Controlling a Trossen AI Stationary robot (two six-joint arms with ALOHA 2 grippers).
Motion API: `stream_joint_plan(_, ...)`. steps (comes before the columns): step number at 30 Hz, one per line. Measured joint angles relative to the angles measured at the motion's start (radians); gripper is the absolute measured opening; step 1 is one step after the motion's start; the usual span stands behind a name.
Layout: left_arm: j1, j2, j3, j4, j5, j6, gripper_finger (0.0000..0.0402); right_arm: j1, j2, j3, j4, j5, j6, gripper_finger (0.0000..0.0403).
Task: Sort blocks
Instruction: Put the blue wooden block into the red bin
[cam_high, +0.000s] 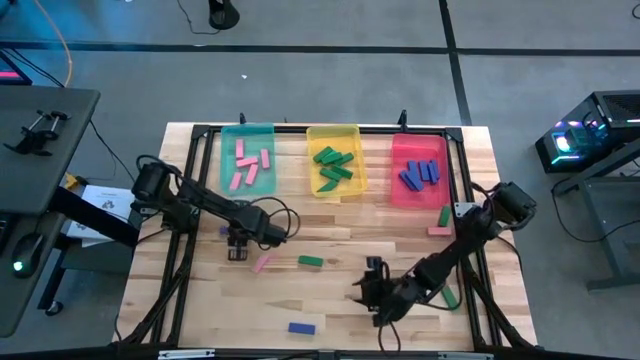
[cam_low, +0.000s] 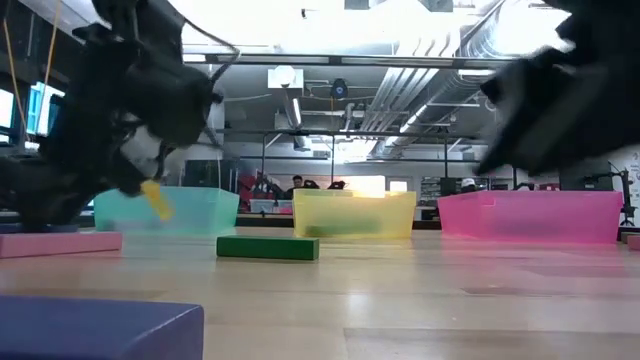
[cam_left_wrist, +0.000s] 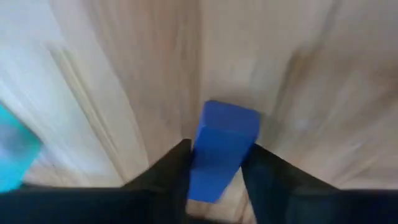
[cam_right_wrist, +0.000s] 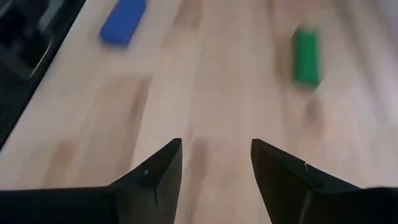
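My left gripper (cam_left_wrist: 217, 177) points down at the table's left middle (cam_high: 237, 248), shut on a blue block (cam_left_wrist: 224, 146) that shows best in the left wrist view. My right gripper (cam_right_wrist: 216, 165) hangs open over bare wood at the near right (cam_high: 368, 290), touching nothing. Loose blocks lie flat on the table: a pink one (cam_high: 262, 263), a green one (cam_high: 311, 261), a blue one (cam_high: 301, 327), and a green (cam_high: 444, 215) and a pink one (cam_high: 438, 231) at the right. My left gripper pinches the blue block's two long sides (cam_left_wrist: 202, 168) between its two fingers, at the end nearer the wrist. The fingers come from above, slanting down, and lie along the block. Its far end (cam_left_wrist: 231, 118) sticks out past the fingertips, over the wood.
At the far edge stand a teal tray (cam_high: 247, 128) with pink blocks, a yellow tray (cam_high: 333, 128) with green blocks and a red tray (cam_high: 418, 137) with blue blocks. A black frame (cam_high: 190, 160) runs round the table. Open wood lies between the two grippers.
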Motion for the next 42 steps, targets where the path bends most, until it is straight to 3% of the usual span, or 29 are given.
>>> stream_joint_plan(3, -0.016, -0.014, 0.057, 0.059, -0.012, -0.030, 0.0059, 0.026, 0.000, -0.017, -0.055, -0.050, 0.101, 0.0176)
stream_joint_plan(7, -0.052, -0.034, 0.150, 0.095, -0.081, -0.081, 0.0056, 0.040, 0.000, -0.096, -0.009, -0.024, 0.174, 0.0176)
stream_joint_plan(9, -0.078, -0.052, 0.209, 0.122, -0.135, -0.102, 0.0056, 0.032, 0.000, -0.158, 0.086, 0.010, 0.190, 0.0176)
stream_joint_plan(13, -0.136, -0.086, 0.320, 0.235, -0.246, -0.105, 0.0056, 0.012, 0.000, -0.290, 0.405, 0.186, 0.182, 0.0176)
stream_joint_plan(16, -0.175, -0.113, 0.373, 0.407, -0.304, -0.058, 0.0056, -0.008, 0.000, -0.351, 0.662, 0.273, 0.072, 0.0176)
stream_joint_plan(19, -0.210, -0.124, 0.386, 0.650, -0.318, 0.041, 0.0056, -0.027, 0.000, -0.363, 0.878, 0.287, -0.119, 0.0176)
stream_joint_plan(23, -0.245, -0.126, 0.386, 0.945, -0.317, 0.173, 0.0057, -0.047, 0.000, -0.304, 1.028, 0.283, -0.362, 0.0176)
stream_joint_plan(30, -0.276, -0.126, 0.386, 1.193, -0.325, 0.314, 0.0058, -0.051, 0.000, -0.129, 1.042, 0.335, -0.578, 0.0176)
stream_joint_plan(34, -0.286, -0.129, 0.387, 1.237, -0.335, 0.346, 0.0059, -0.039, 0.000, -0.053, 1.029, 0.460, -0.617, 0.0176)
stream_joint_plan(42, -0.296, -0.127, 0.386, 1.230, -0.341, 0.369, 0.0060, 0.012, 0.000, 0.095, 0.870, 0.494, -0.724, 0.0169)
